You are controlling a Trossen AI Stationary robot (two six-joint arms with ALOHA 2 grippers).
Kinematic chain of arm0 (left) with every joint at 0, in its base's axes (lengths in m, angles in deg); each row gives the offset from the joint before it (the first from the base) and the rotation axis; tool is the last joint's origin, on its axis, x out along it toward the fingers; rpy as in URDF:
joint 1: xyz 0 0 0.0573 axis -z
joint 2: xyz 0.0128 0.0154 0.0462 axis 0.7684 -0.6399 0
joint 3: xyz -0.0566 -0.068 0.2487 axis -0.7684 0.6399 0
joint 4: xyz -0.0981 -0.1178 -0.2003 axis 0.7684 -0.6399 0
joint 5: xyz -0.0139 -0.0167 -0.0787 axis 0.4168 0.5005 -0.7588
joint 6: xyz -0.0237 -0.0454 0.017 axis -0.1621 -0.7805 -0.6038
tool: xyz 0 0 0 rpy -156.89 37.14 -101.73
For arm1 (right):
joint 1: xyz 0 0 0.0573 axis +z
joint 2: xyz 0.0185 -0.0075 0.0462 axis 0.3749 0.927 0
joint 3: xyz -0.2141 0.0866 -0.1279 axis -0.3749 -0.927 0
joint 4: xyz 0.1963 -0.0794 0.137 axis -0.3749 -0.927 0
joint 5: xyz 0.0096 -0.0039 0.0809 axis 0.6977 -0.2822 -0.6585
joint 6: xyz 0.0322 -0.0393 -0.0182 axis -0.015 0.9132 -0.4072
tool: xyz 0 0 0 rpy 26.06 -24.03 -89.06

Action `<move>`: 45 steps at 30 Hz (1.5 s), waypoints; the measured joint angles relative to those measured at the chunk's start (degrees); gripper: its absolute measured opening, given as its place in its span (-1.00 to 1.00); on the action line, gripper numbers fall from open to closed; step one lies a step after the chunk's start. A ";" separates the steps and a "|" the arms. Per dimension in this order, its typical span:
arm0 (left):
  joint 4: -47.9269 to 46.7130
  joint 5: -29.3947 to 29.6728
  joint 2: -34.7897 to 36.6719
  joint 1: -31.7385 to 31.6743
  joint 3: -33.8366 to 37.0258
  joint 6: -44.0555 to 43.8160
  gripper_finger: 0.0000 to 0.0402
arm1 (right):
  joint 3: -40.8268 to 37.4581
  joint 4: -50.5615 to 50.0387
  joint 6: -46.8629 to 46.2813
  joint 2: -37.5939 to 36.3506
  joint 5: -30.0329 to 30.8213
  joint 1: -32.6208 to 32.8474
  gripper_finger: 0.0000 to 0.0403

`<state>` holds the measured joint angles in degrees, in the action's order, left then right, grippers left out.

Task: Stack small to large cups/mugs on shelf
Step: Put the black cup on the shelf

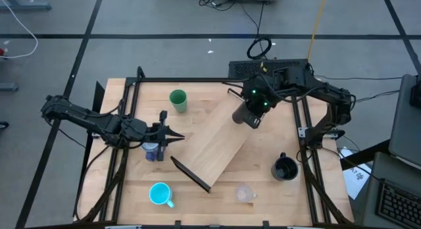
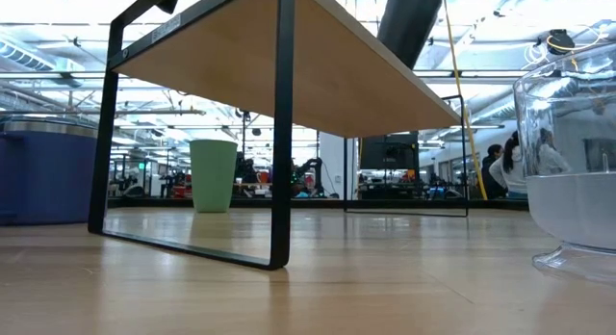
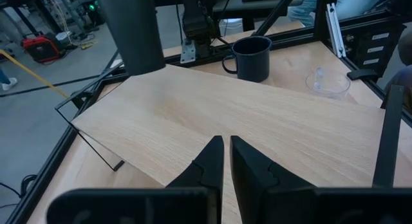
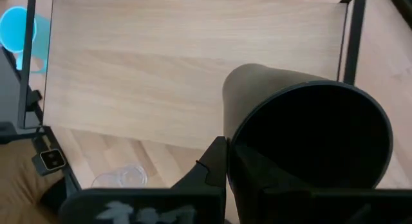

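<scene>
The right gripper [image 4: 222, 161] has its fingers pinched on the rim of the tall black cup [image 4: 309, 140], one finger outside the wall and the other apparently inside, a hold that keeps the cup's mouth up while it hangs just above the far end of the shelf [image 1: 220, 140]; from the tabletop-level camera the cup's base appears to float clear of the board, so it seems not yet set down. The shelf, a long light-wood board on thin dark end brackets, lies slantwise across the middle of the tabletop [image 1: 197, 203], and nothing stands on it, so the ordering by size looks barely begun. The left gripper [image 3: 226, 161] points toward the shelf's near side with its fingers pressed almost together and nothing between them; it hovers right by the blue-purple mug [image 1: 152, 151], perhaps lined up to take it next. The remaining vessels wait around the shelf on the tabletop: the green tumbler [image 1: 177, 100] near the far edge, the cyan mug [image 1: 160, 193] near the front left, the tiny clear cup [image 1: 245, 193] just off the shelf's front end, and the wide black mug [image 1: 285, 168] to the right.
</scene>
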<state>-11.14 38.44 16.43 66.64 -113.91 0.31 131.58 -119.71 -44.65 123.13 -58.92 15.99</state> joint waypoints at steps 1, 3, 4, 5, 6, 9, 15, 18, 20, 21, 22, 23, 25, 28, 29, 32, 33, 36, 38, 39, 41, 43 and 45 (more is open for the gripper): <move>0.02 0.00 0.00 0.00 0.00 0.10 -0.85 | 0.00 0.01 0.27 0.00 -0.01 -0.31 -1.00; 0.02 0.00 0.00 0.02 0.00 0.13 -0.85 | 0.00 0.02 0.80 0.40 -0.01 -0.66 -1.00; 0.02 0.00 0.00 0.00 0.00 0.14 -0.85 | -0.01 0.02 1.01 0.54 -0.02 -0.72 -1.00; 0.02 0.00 0.00 0.01 0.00 0.13 -0.85 | -0.05 0.05 1.15 0.63 -0.02 -0.71 -1.00; 0.00 -0.01 0.00 0.01 0.00 0.13 -0.85 | -0.07 0.07 1.13 0.67 -0.02 -0.71 -1.00; -0.02 0.00 0.00 0.00 0.00 0.15 -0.85 | -0.07 0.00 0.74 0.55 -0.11 -0.69 -1.00; -0.04 0.00 0.00 0.00 0.00 0.16 -0.85 | -2.04 -0.09 -0.22 0.54 -0.15 -0.21 -1.00; -0.04 0.00 0.01 0.00 0.00 0.16 -0.85 | -3.38 -0.01 2.05 0.33 0.13 0.14 -1.00; -0.04 0.00 0.01 0.00 0.00 0.16 -0.85 | -3.39 0.04 2.46 -0.07 0.91 0.14 -1.00; -0.02 0.00 0.00 0.02 0.00 0.16 -0.85 | -3.39 0.04 2.78 -0.41 1.25 0.12 -1.00; -0.02 0.00 0.00 0.02 0.00 0.16 -0.85 | -3.39 0.02 3.07 -0.65 1.33 0.11 -1.00; -0.02 0.00 0.00 0.02 0.00 0.16 -0.85 | -3.39 -0.02 3.44 -0.96 1.33 0.06 -1.00; -0.02 0.00 0.02 0.00 0.00 0.16 -0.85 | -3.39 0.04 4.00 -1.74 1.25 -0.36 -1.00; 0.00 0.00 0.01 0.01 0.00 0.18 -0.85 | -3.37 0.04 6.18 -3.40 1.48 -0.77 -1.00; 0.00 0.00 0.00 0.00 0.00 0.19 -0.85 | -3.37 -0.04 6.87 -4.00 1.54 -0.80 -1.00; 0.03 0.10 0.00 0.00 0.00 0.23 -0.85 | -3.34 0.00 9.78 -4.97 1.59 -0.80 -1.00; 0.03 0.13 0.01 0.00 0.00 0.26 -0.85 | -3.34 -0.02 10.85 -5.06 1.55 -0.78 -1.00; 0.06 0.17 0.01 0.00 0.00 0.26 -0.85 | -4.03 0.19 12.67 -5.81 1.57 -0.77 -1.00; 0.07 0.17 0.00 0.00 0.00 0.26 -0.85 | -5.52 -0.06 12.75 -6.03 1.57 -0.78 -1.00; 0.07 0.17 0.01 0.00 0.00 0.26 -0.85 | -6.57 -0.03 12.62 -6.01 1.54 -0.79 -1.00; 0.09 0.18 0.00 0.00 0.00 0.26 -0.85 | -8.95 0.05 12.60 -5.99 1.33 -0.78 -1.00; 0.09 0.19 0.01 0.00 0.00 0.24 -0.85 | -11.14 0.14 12.22 -6.18 0.31 -0.78 -1.00; 0.13 0.20 0.00 0.00 0.00 0.24 -0.85 | -12.77 -0.18 11.67 -6.46 -0.13 -0.78 -1.00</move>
<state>-11.01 38.64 16.43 66.64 -113.91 0.56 118.82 -119.88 -32.98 116.68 -59.05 15.21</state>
